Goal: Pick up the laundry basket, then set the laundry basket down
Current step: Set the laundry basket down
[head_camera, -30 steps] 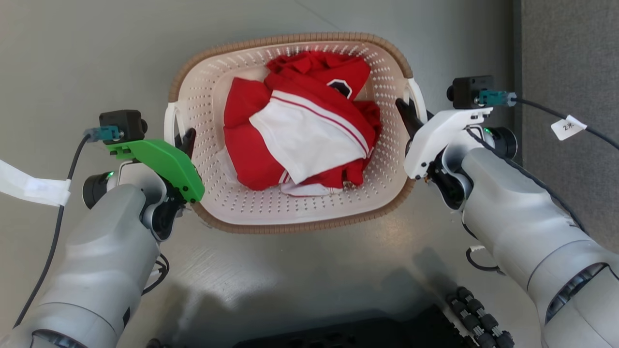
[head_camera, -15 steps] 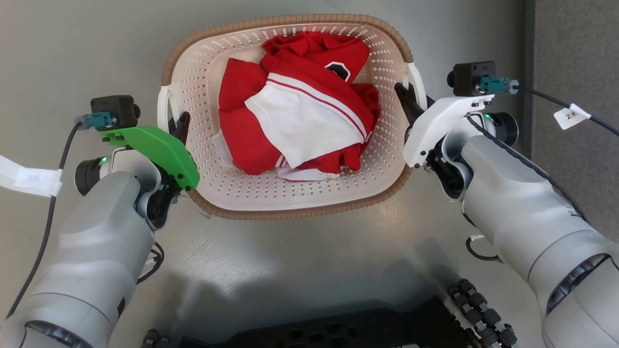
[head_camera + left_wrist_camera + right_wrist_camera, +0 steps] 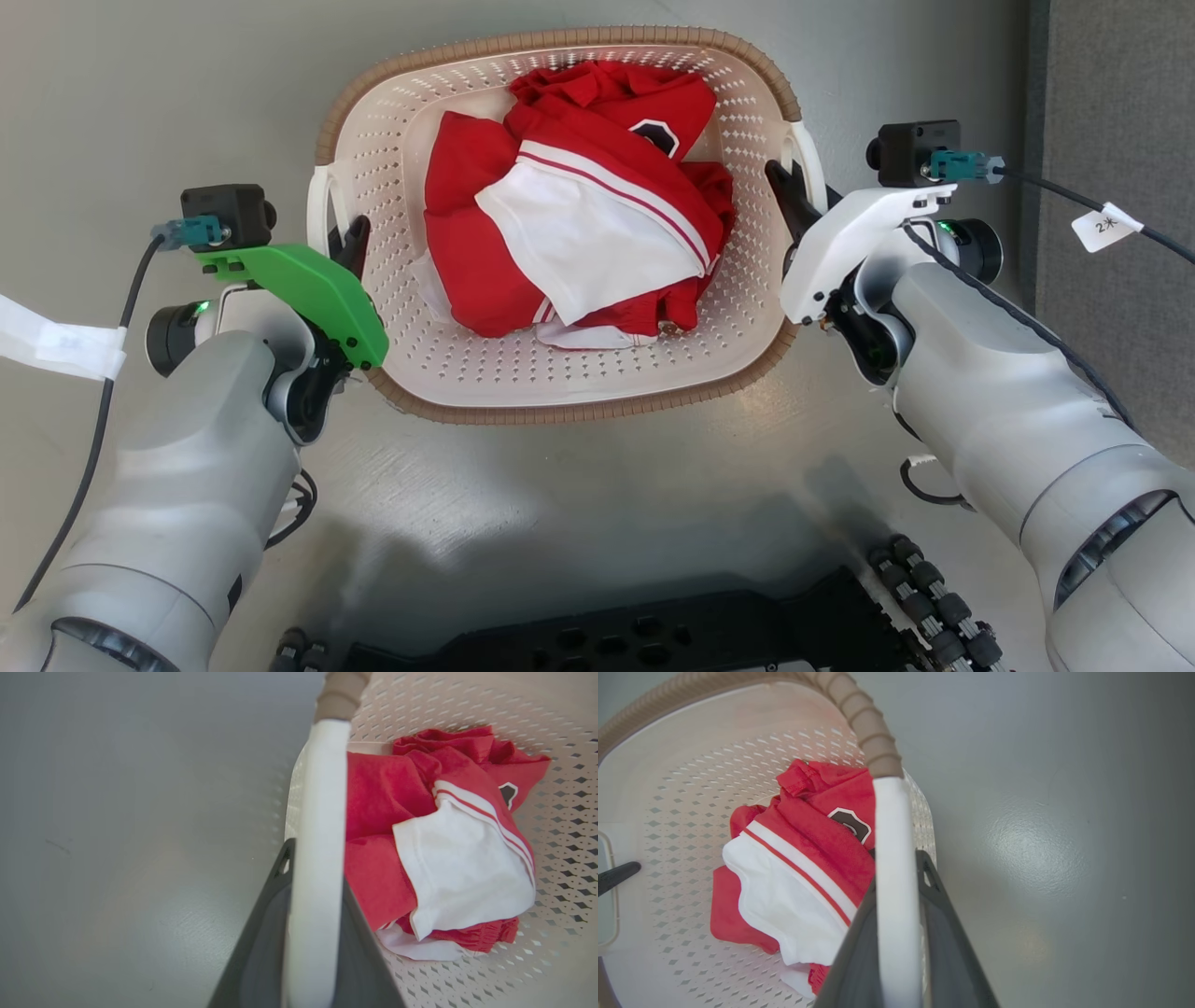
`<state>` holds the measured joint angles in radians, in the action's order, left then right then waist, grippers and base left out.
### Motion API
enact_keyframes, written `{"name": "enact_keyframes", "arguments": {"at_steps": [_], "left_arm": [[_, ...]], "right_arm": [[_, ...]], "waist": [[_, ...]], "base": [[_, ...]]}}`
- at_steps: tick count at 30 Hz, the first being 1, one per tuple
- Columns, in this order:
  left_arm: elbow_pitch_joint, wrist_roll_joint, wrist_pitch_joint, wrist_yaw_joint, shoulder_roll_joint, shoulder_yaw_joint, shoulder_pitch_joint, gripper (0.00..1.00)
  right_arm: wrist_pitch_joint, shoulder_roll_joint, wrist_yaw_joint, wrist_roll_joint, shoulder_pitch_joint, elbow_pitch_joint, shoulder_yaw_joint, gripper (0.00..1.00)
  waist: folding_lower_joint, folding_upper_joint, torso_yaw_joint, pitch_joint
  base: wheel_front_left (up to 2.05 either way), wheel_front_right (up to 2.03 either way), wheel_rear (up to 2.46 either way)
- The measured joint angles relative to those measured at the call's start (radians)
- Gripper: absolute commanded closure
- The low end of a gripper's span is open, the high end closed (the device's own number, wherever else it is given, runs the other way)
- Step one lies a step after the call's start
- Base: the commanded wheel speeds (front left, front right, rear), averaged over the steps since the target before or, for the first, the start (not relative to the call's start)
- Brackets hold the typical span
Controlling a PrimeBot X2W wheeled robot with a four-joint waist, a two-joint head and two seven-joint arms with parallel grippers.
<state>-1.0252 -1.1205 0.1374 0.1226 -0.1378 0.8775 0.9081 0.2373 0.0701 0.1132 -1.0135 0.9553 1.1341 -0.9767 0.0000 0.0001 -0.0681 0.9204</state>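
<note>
Between the two arms, head view: laundry basket (image 3: 560, 411), cream perforated plastic, brown woven-look rim, red-and-white garment (image 3: 579, 243) crumpled inside. Wrist views add the grip detail: left gripper (image 3: 316, 868) and right gripper (image 3: 896, 868) each clamped across a smooth white loop handle (image 3: 322, 788).

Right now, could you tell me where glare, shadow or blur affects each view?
Head view: sharp, with pale sheen on the floor and a soft shadow on the robot's side of the laundry basket. Left wrist view: the near white handle is blurred, the red and white clothes crisp. Right wrist view: a glare patch on the floor, the near handle soft too.
</note>
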Motion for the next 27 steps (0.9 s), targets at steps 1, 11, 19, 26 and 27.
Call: {"name": "enact_keyframes", "arguments": {"at_steps": [1, 11, 19, 26, 27], "left_arm": [[0.000, 0.000, 0.000, 0.000, 0.000, 0.002, 0.000, 1.00], [0.007, -0.012, 0.000, 0.002, 0.003, 0.012, 0.018, 0.00], [0.008, -0.030, -0.004, 0.002, 0.007, 0.024, 0.020, 0.00], [0.005, -0.031, -0.004, 0.002, 0.006, 0.031, 0.022, 0.00], [0.004, -0.031, -0.004, 0.002, 0.006, 0.033, 0.023, 0.00]], "right_arm": [[0.000, 0.000, 0.000, 0.000, 0.000, 0.000, -0.001, 1.00], [0.001, -0.004, -0.010, -0.026, 0.000, 0.013, -0.003, 0.00], [0.001, -0.010, -0.011, -0.034, 0.000, 0.013, -0.007, 0.00], [0.001, -0.010, -0.025, -0.037, 0.001, 0.017, -0.014, 0.00], [0.001, -0.010, -0.027, -0.037, 0.001, 0.018, -0.015, 0.00]], "waist": [[0.0000, 0.0000, 0.000, 0.001], [0.0000, 0.0000, 0.000, 0.009], [0.0000, 0.0000, 0.003, 0.012], [0.0000, 0.0000, 0.005, 0.008], [0.0000, 0.0000, 0.005, 0.007]], "base": [[0.00, 0.00, 0.00], [0.00, 0.00, 0.00], [0.00, 0.00, 0.00], [0.00, 0.00, 0.00], [0.00, 0.00, 0.00]]}}
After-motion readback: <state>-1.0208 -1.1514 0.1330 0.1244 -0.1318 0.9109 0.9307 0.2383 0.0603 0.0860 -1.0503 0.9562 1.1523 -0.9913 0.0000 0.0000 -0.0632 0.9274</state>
